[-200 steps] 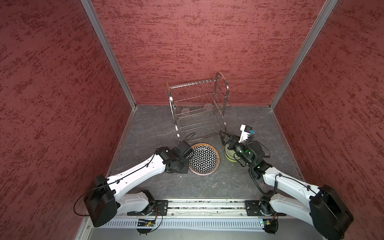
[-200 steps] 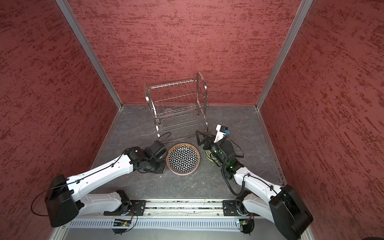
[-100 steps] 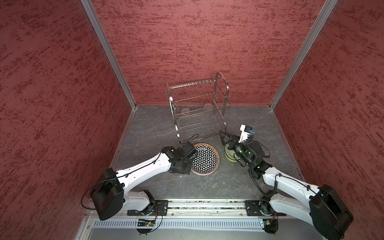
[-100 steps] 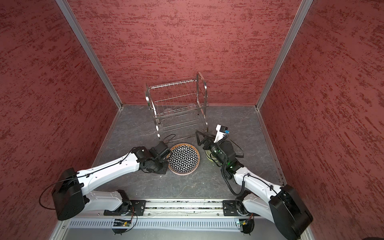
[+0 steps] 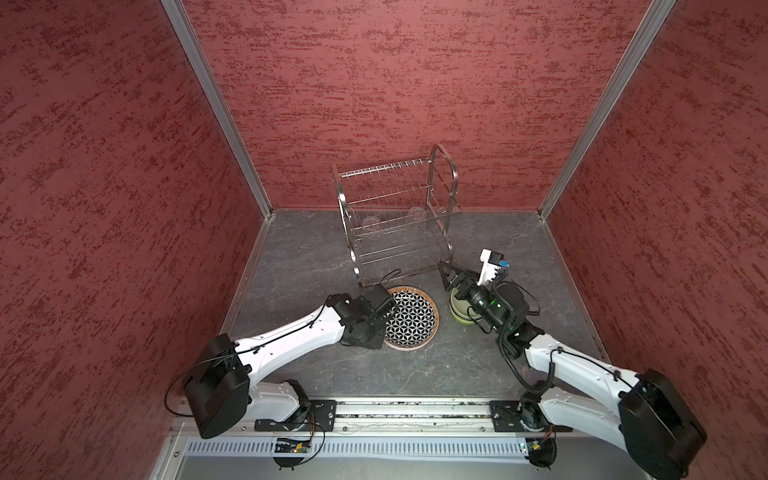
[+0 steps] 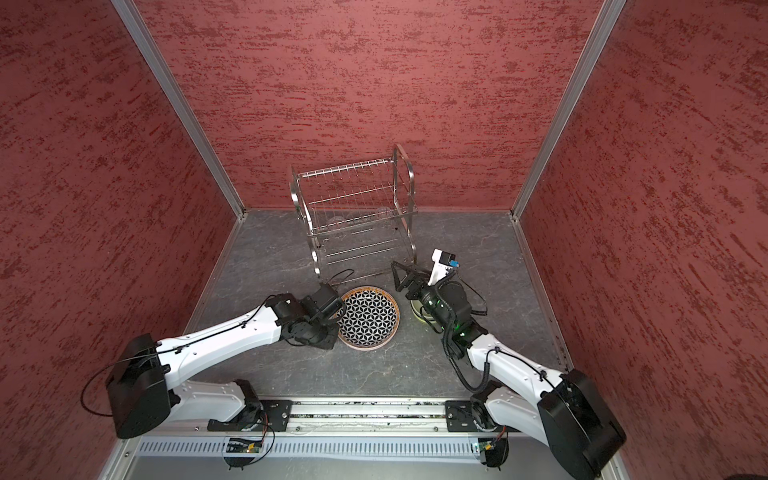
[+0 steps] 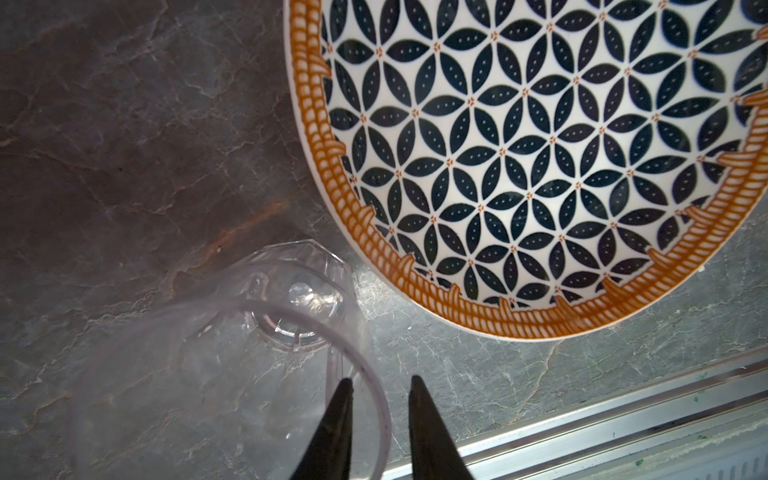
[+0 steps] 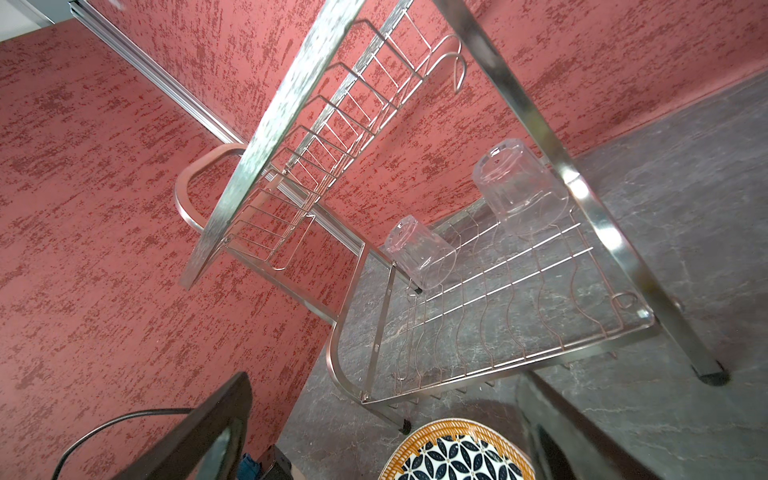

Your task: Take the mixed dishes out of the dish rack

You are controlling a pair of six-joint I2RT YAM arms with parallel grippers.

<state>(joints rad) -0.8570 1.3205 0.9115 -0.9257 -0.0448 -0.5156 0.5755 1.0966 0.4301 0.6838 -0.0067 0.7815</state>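
Standing at the back of the grey table point(image 5: 415, 374), the dish rack point(image 5: 395, 216) carries a clear tumbler point(image 8: 419, 257) and a second tumbler point(image 8: 519, 187). Both are mouth down and well apart on the wavy-wire shelf, beneath the slotted upper tier point(image 8: 324, 137). A third tumbler point(image 7: 232, 332) stands upright on the table just beside the patterned plate point(image 7: 540, 166), which lies flat in front of the rack. To the plate's right a stack of bowls point(image 5: 459, 313) sits on the table, a pale one nested in a lime one.

Count: three tumblers (two racked, one on the table), one plate in view, at least two bowls.

Left gripper point(image 7: 380, 380): its fingers are slightly parted and straddle the third tumbler's rim. One finger point(image 7: 336, 415) appears inside the glass and the other outside; the gap is wider than the wall, so the glass is released, not pinched. Right gripper point(image 5: 444, 276): spread wide, grasping nothing, poised over the bowls and facing the rack.

Hidden or unclear:
- The left wrist covers the third tumbler in both top views.
- The right arm masks most of the bowl stack, so its full number cannot be told.
- Whether further plates lie under the patterned one cannot be made out.
- The racked tumblers are faint in both top views.
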